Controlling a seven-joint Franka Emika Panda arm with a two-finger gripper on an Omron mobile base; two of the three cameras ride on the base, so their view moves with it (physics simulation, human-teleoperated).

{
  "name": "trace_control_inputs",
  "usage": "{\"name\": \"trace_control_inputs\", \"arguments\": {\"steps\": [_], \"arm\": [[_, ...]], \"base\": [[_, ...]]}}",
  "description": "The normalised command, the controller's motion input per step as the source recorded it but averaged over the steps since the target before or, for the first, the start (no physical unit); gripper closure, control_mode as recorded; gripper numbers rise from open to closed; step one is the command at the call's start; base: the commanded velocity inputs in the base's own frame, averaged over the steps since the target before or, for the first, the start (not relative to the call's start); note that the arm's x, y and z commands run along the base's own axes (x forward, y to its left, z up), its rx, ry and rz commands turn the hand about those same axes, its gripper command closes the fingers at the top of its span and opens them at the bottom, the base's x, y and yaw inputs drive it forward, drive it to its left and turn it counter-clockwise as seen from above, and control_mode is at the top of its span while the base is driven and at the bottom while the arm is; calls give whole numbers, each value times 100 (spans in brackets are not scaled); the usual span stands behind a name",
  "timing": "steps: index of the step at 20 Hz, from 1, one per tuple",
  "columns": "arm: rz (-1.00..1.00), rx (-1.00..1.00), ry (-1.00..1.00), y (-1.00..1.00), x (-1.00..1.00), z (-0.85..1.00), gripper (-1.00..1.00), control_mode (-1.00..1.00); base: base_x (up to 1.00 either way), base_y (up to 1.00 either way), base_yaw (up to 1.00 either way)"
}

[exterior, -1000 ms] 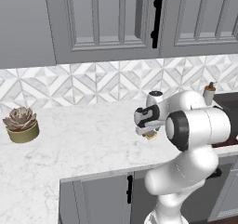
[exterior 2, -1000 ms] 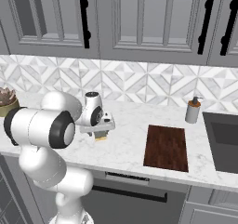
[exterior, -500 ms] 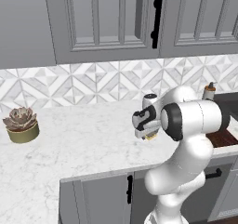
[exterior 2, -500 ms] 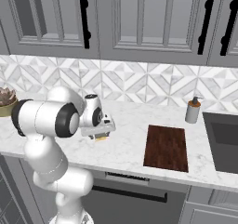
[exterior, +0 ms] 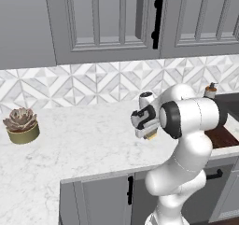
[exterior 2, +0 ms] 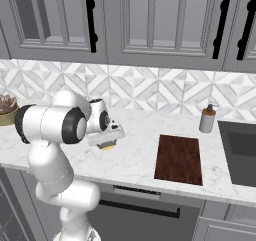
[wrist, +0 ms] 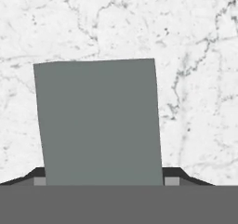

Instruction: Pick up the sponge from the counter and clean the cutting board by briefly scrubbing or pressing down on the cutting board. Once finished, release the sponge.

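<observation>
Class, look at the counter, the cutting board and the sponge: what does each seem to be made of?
Counter: likely polished marble or a look-alike, white with grey veining. Cutting board: apparently wood, dark reddish-brown with grain streaks. Sponge: matte grey-green scrub layer, probably abrasive fibre; yellow body, presumably foam.

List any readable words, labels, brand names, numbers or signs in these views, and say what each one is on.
None: no text, number or sign appears anywhere.
The sponge, cutting board, soap bottle, plant pot, counter and cabinet doors are all unmarked.
</observation>
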Motion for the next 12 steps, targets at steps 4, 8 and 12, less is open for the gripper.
{"name": "trace_control_inputs", "arguments": {"steps": [4, 8, 12], "arm": [[-7, 10, 0, -71, -69, 42, 100, -100], [-18, 10, 2, -100, -96, 46, 100, -100], [-17, 10, 13, -100, -75, 40, 100, -100]], "base": [[0, 0, 0], [0, 0, 0], [0, 0, 0]]}}
